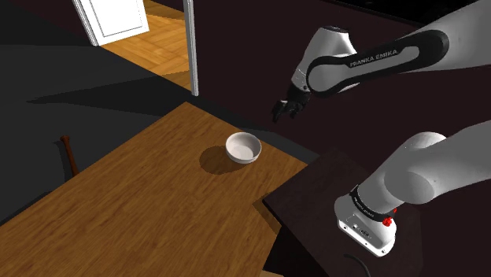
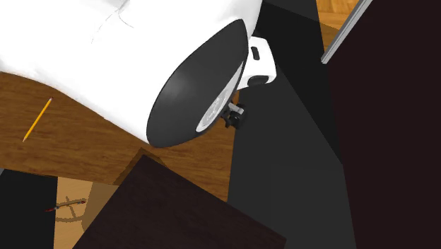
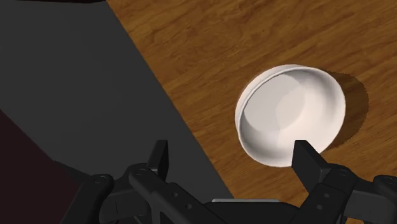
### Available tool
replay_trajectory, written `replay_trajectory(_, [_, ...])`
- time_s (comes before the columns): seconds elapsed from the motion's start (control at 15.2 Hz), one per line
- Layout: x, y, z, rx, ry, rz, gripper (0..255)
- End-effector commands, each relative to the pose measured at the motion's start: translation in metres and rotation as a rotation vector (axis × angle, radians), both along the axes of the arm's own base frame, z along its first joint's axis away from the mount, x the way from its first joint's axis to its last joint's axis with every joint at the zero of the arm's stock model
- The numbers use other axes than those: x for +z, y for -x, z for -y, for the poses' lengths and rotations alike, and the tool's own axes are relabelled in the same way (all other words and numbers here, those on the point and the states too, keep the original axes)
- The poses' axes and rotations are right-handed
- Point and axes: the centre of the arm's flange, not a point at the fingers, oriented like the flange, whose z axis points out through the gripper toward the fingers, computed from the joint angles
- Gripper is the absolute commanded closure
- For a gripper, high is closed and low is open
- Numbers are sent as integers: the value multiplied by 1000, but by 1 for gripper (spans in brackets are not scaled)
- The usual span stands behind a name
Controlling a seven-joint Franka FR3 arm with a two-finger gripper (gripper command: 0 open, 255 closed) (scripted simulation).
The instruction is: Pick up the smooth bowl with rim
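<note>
A plain white bowl (image 1: 243, 148) with a rounded rim stands upright and empty on the wooden table (image 1: 134, 204), close to its edge on the shoulder view's right. My black gripper (image 1: 284, 109) hangs in the air above and beyond that table edge, to the right of the bowl and apart from it. In the wrist view the bowl (image 3: 291, 115) lies ahead of the gripper (image 3: 232, 159), just past one fingertip (image 3: 306, 155). The two fingers stand wide apart with nothing between them. In the second exterior view the arm's white body covers most of the table, and the gripper (image 2: 233, 117) peeks out below it.
The dark stand (image 1: 330, 197) abuts the table's near corner. A yellow pencil (image 2: 37, 119) lies on the table. A chair back (image 1: 69, 153) rises at the table's left side. Dark floor (image 1: 94, 79), a white door (image 1: 118, 20) and a post (image 1: 191, 47) lie beyond.
</note>
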Motion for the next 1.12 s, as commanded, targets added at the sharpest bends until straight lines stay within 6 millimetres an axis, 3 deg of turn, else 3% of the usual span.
replay_trajectory(0.0, [-22,-9,-6,-7,-10,7,0])
replay_trajectory(0.66, [-139,-54,-39,-38,-62,23,0])
replay_trajectory(1.06, [-170,-56,-40,-39,-64,23,0])
